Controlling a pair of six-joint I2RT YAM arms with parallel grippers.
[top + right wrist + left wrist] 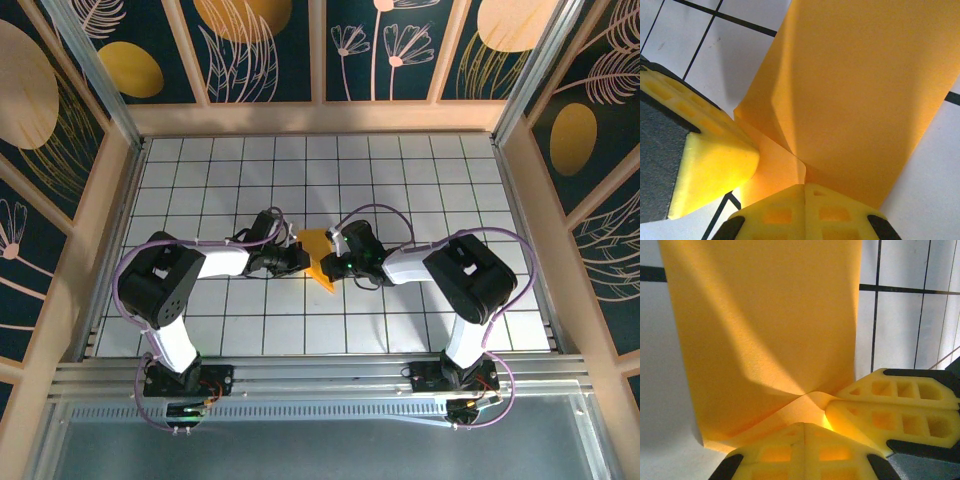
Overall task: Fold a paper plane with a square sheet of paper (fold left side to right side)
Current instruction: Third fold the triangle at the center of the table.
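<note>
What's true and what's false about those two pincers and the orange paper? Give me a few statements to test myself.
1. The left pincer and the right pincer are both shut on the orange paper. True.
2. The paper lies by the back wall. False: it is mid-table, between the two pincers.
3. The paper is flat and uncreased. False: it is creased and bent up.
4. The table has white tiles with dark lines. True.

one orange paper sheet, two tools, two arms

folded orange-yellow paper, mid-table
</note>
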